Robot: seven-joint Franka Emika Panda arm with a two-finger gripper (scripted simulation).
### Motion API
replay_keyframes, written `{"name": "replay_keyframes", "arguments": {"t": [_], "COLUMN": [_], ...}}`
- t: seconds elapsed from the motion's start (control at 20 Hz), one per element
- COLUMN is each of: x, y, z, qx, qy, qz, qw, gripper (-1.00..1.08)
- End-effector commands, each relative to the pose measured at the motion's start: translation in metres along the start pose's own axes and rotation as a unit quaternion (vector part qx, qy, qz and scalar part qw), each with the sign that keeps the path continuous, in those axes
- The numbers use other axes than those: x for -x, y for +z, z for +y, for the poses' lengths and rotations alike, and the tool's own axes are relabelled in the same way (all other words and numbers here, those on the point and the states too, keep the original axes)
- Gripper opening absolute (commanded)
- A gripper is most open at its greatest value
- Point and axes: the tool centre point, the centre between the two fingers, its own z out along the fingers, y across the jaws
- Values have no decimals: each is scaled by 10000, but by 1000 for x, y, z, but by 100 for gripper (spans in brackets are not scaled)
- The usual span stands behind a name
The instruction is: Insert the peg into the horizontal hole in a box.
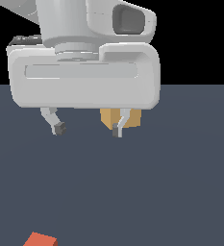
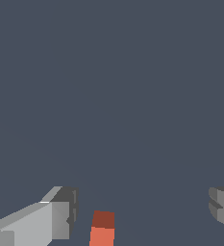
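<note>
The peg [image 1: 41, 239] lies on the floor at the near edge of the exterior view, toward that view's left, mostly cut off there, so its long axis is hard to read; in the wrist view its end [image 2: 103, 227] shows between the two fingers. The gripper [image 1: 88, 129] hangs above the floor, spread wide and empty, well apart from the peg. Farthest back, the box [image 1: 132, 118] sits partly hidden behind one finger, its hole not visible.

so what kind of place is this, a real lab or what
Most likely a simulated test scene, not a real lab: a flat, featureless dark floor under a plain black backdrop, with only an untextured orange-red peg, a tan box and the open end effector.
</note>
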Motion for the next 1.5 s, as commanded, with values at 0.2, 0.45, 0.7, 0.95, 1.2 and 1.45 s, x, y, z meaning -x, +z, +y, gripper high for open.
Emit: {"name": "replay_keyframes", "arguments": {"t": [0.2, 0.45, 0.7, 0.95, 1.2, 1.45], "x": [95, 158, 199, 217, 217, 217], "y": [26, 43, 54, 59, 60, 75], "z": [-19, -33, -41, -44, -45, -45], "qx": [-12, -18, -20, -21, -24, -24], "qy": [222, 364, 457, 500, 509, 509], "qz": [-40, -62, -73, -76, -77, -77], "qw": [9997, 9993, 9989, 9987, 9987, 9987], "gripper": [100, 100, 100, 100, 100, 100]}}
